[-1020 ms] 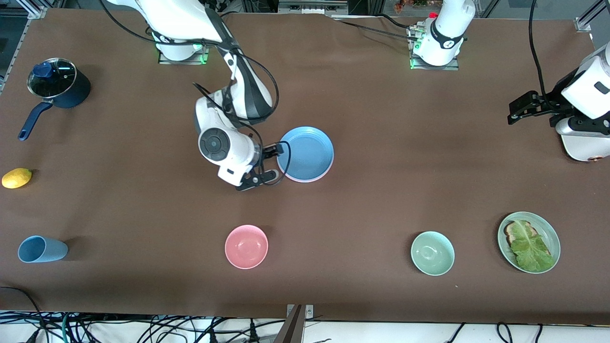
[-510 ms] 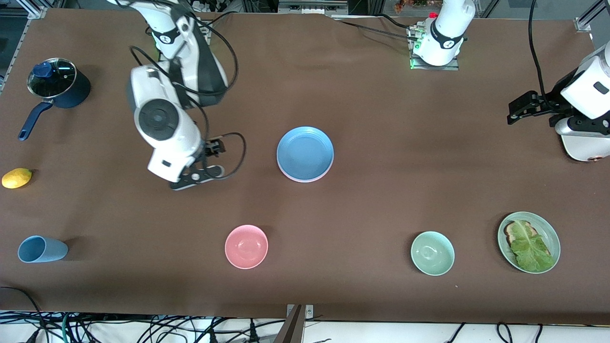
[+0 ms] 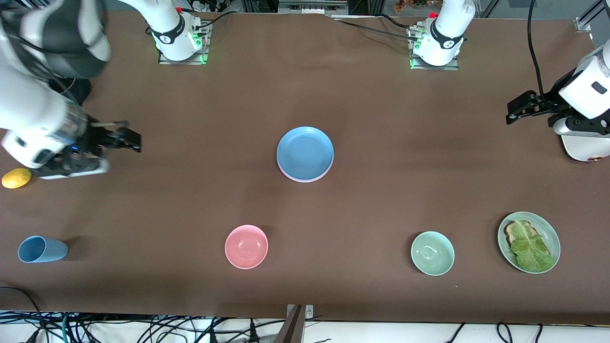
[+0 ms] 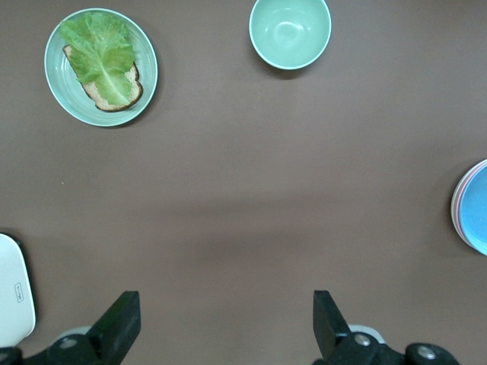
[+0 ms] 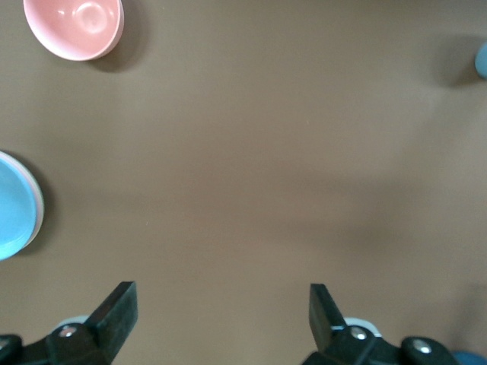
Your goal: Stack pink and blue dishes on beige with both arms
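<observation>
The blue plate (image 3: 305, 152) lies in the middle of the table on top of the pink plate, of which only a thin rim (image 3: 306, 181) shows. The beige plate is hidden. The right wrist view has the same stack (image 5: 15, 205) at its edge, as does the left wrist view (image 4: 473, 209). My right gripper (image 3: 129, 139) hangs open and empty over bare table at the right arm's end, well apart from the stack; its fingers (image 5: 114, 304) frame only tabletop. My left gripper (image 3: 517, 107) waits open and empty over the left arm's end.
A pink bowl (image 3: 246, 246), a green bowl (image 3: 432, 253) and a green plate with toast and lettuce (image 3: 529, 242) stand along the edge nearest the front camera. A blue cup (image 3: 42, 249) and a lemon (image 3: 16, 177) lie at the right arm's end.
My right arm has drawn back from the blue plate's rim to the right arm's end of the table, gripper open and empty. The blue plate stays on the stack. The left arm has not moved.
</observation>
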### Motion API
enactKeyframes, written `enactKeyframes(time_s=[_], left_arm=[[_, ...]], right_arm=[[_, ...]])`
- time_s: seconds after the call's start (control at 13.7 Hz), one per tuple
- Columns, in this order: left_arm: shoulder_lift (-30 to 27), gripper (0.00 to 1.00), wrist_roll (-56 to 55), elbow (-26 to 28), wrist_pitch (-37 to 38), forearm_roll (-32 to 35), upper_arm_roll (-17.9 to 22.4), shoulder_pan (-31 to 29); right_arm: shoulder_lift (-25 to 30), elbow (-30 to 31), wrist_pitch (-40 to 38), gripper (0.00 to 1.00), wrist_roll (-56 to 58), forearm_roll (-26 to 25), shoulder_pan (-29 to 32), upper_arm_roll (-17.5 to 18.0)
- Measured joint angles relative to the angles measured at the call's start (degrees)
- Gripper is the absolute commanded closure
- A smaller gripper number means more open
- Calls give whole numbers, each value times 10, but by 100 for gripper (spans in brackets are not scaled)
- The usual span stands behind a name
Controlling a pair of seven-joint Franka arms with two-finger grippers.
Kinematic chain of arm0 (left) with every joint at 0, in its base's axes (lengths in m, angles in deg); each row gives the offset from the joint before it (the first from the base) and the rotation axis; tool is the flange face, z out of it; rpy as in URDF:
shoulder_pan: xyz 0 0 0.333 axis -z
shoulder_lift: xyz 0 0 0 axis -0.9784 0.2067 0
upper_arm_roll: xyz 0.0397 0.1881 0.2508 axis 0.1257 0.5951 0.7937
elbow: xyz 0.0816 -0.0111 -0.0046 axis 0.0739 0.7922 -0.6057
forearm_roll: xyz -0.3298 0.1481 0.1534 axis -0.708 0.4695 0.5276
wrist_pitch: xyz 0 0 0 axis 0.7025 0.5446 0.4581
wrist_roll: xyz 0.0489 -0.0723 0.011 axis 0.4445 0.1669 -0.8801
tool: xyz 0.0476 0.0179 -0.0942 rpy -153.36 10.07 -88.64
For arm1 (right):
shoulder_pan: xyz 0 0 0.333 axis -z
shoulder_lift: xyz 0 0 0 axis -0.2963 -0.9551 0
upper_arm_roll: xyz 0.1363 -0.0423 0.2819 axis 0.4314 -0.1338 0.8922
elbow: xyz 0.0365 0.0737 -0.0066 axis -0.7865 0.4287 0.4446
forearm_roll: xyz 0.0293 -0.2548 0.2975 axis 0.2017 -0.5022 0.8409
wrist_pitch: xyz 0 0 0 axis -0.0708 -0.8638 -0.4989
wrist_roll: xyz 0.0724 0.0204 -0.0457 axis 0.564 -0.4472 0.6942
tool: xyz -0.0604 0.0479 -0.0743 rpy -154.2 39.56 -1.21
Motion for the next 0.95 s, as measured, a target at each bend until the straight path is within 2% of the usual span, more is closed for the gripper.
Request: enactKeyframes(time_s=[0.15,0.22,0.58,0.95], left_arm=[[0,0,0,0,0,0,0,0],[0,0,0,0,0,0,0,0],[0,0,0,0,-1,0,0,0],[0,0,0,0,-1,0,0,-1]], right_arm=[[29,2,-44,0,-1,-1,104,83],[41,8,-51,0,-1,-4,131,100],[105,102,34,0,-4,-48,144,118],[112,97,37,0,-6,-44,162,114]])
